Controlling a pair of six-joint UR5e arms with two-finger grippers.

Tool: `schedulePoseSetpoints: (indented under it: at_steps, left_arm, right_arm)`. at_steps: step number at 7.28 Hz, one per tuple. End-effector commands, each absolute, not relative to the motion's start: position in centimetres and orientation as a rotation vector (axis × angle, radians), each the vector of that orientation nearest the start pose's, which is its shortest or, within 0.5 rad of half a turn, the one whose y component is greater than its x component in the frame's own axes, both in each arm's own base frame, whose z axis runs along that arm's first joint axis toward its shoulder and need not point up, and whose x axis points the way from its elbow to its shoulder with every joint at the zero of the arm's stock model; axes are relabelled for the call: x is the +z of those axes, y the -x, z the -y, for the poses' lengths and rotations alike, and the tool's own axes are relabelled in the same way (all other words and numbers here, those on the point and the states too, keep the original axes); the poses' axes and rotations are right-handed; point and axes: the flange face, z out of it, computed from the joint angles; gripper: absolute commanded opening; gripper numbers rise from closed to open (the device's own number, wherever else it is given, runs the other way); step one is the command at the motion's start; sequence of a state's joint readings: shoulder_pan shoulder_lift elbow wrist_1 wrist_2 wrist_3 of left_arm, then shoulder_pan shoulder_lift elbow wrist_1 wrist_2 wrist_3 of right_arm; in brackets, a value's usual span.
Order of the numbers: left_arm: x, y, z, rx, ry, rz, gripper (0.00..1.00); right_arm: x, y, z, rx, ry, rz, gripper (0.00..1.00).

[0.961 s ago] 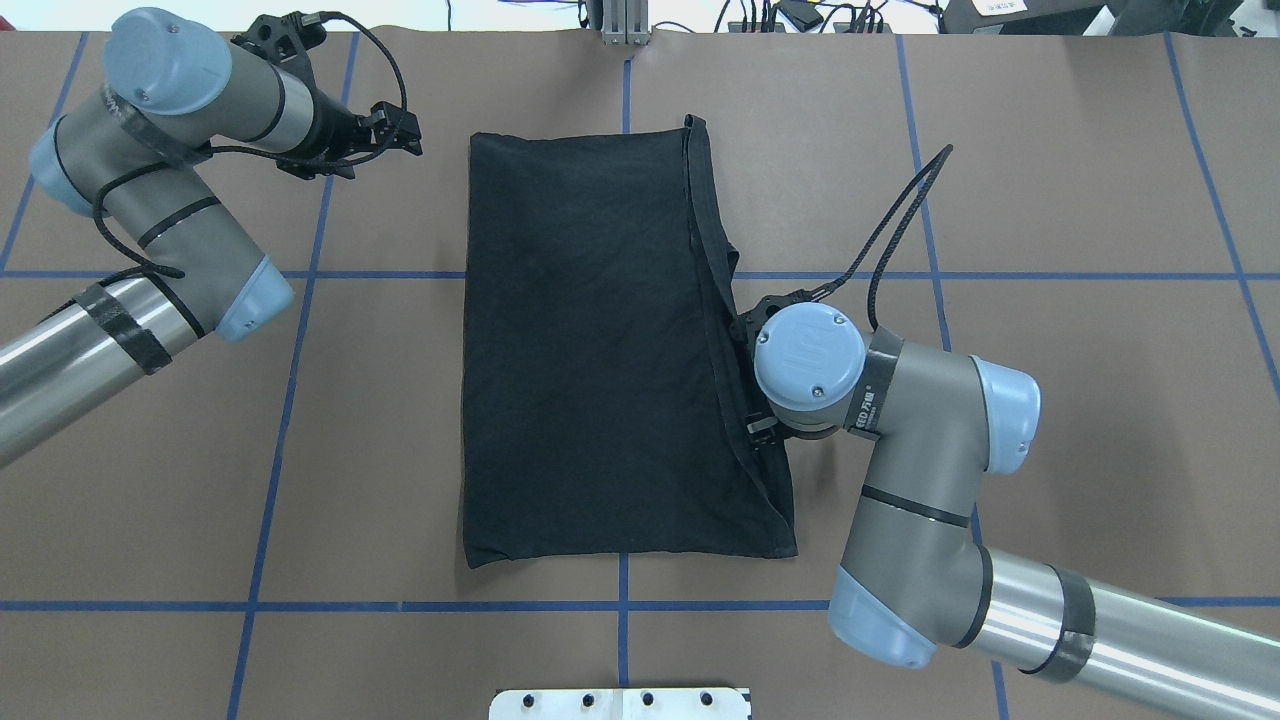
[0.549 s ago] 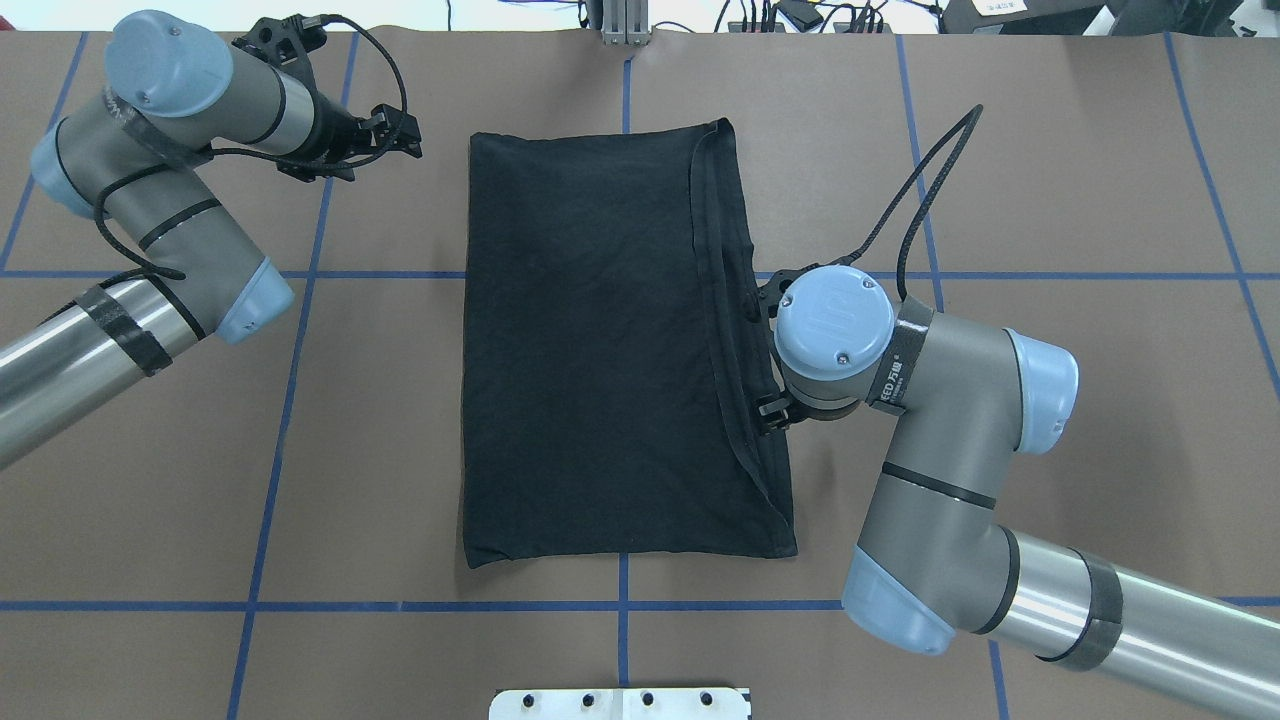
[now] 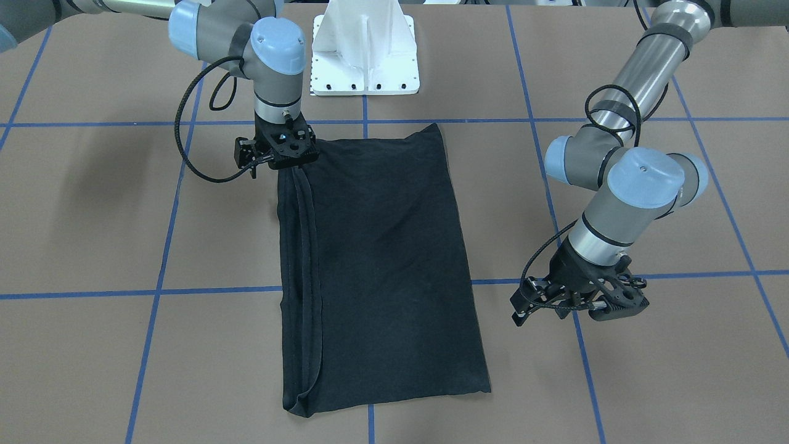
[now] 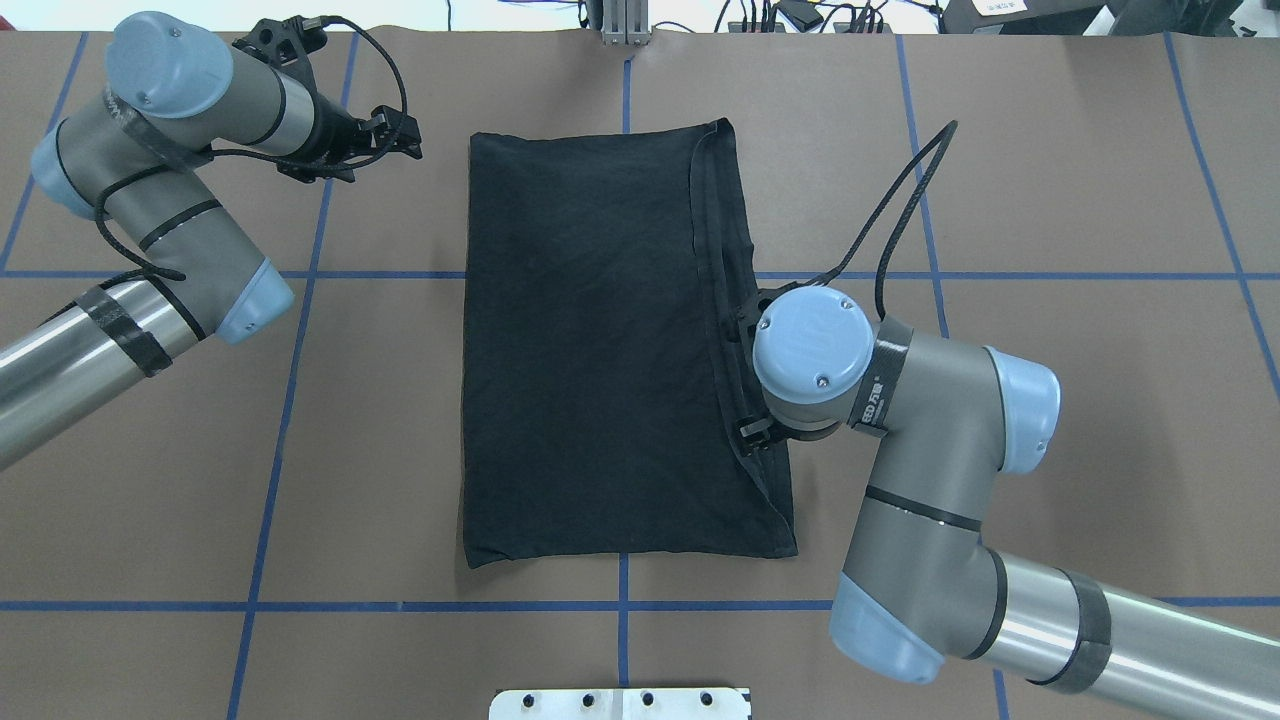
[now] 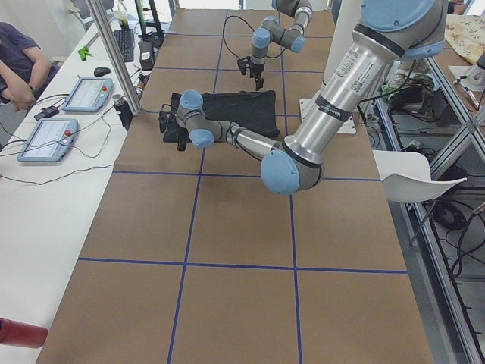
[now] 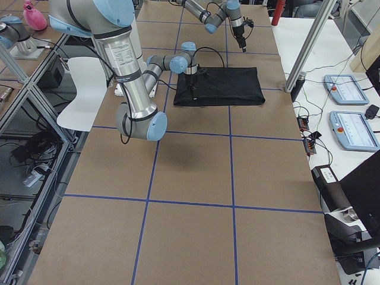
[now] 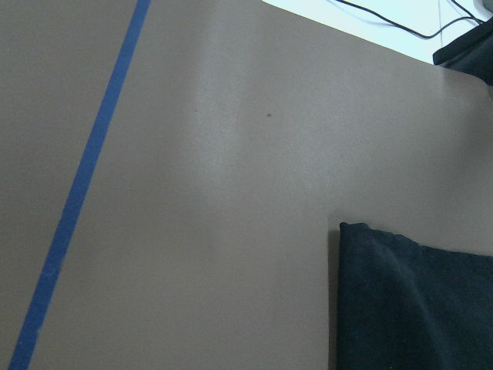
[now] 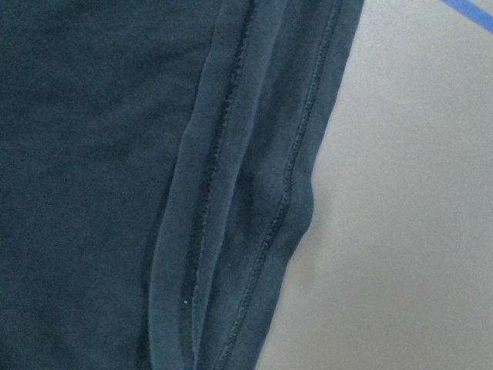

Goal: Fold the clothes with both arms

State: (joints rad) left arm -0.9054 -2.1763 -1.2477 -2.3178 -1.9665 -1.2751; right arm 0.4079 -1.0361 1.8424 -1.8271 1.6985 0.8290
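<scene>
The right claw [image 3: 283,154], seen from the front, sits over the shirt's [image 3: 382,259] stitched edge, and it is open and empty. Overhead, the edge beyond it lies flatter than a second ago, so the smoothing looks done. The left claw [image 4: 400,132] hangs parted and empty, far across the shirt from it.

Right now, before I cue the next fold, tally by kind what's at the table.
Black T-shirt: 1
Robot arms: 2 (left arm, right arm)
White pedestal base: 1
Total: 4
</scene>
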Motion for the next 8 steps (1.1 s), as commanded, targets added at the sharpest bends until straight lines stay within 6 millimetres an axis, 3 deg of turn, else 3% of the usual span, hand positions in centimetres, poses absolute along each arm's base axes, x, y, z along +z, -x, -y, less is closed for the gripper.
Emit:
schedulePoseSetpoints:
  at_steps: [1, 4, 8]
  left_arm:
    - [36.5, -38.8, 64.8, -0.343, -0.279, -1.044, 1.00]
    - [36.5, -38.9, 64.7, -0.343, -0.278, -1.045, 1.00]
    - [36.3, -38.9, 64.7, -0.344, -0.278, -1.048, 1.00]
  right_arm:
    - [26.7, 53.6, 35.6, -0.373, -0.208, 0.535, 1.00]
    - [26.0, 56.8, 36.6, -0.384, -0.208, 0.512, 1.00]
    - [27.0, 56.9, 37.1, -0.382, -0.186, 0.492, 1.00]
